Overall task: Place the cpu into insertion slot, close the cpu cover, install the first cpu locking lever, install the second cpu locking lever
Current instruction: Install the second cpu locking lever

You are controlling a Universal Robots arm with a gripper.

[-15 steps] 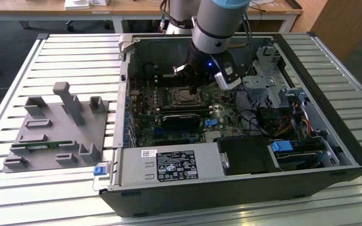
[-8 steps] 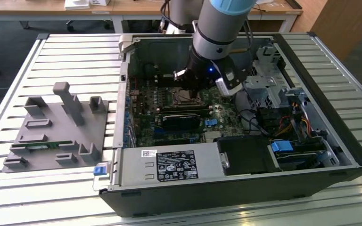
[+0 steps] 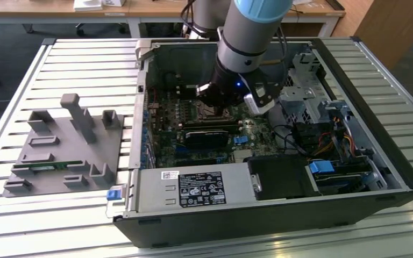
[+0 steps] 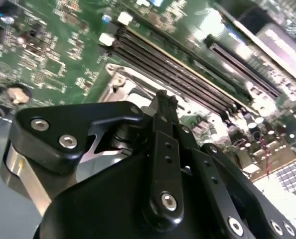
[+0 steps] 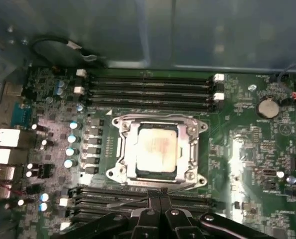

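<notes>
The cpu (image 5: 157,147) already sits in the insertion slot (image 5: 122,147) with the cpu cover (image 5: 134,130) folded down around it, mid-board inside the open computer case (image 3: 378,156) on the table (image 3: 63,70). The claw (image 5: 159,195) hangs just beside the socket's edge, fingers pinched together and holding nothing. My worry is the thin locking lever (image 5: 138,199): a slightly off push could slip past it and scrape the memory slots (image 5: 148,84) alongside.
</notes>
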